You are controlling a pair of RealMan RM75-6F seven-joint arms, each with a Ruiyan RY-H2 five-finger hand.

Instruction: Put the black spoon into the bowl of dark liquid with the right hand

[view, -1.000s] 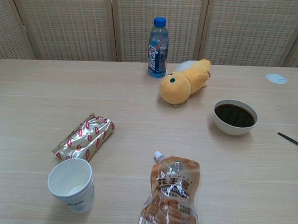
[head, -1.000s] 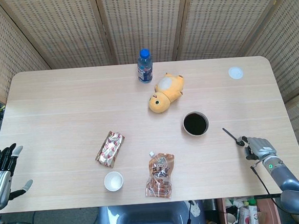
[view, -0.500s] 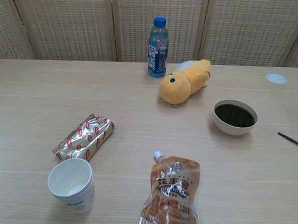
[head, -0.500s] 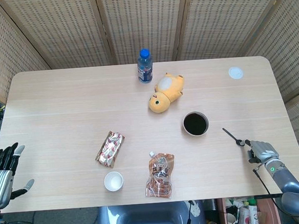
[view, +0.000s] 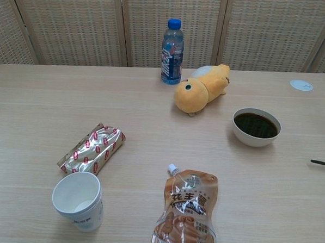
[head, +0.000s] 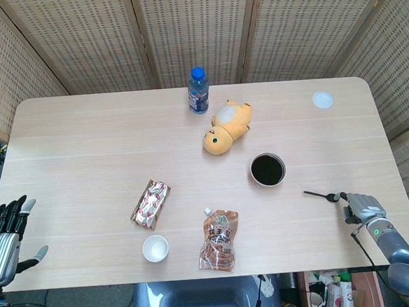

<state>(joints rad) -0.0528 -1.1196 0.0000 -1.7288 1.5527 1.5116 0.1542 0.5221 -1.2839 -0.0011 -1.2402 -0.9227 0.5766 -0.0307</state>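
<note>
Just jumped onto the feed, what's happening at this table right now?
The right hand sits near the table's right edge with the black spoon at its fingertips; whether it has a real hold on it is not clear from here. The spoon lies low over the table, its free end pointing toward the bowl of dark liquid, but it is not in the bowl yet. The left hand waits open at the left edge, holding nothing.
</note>
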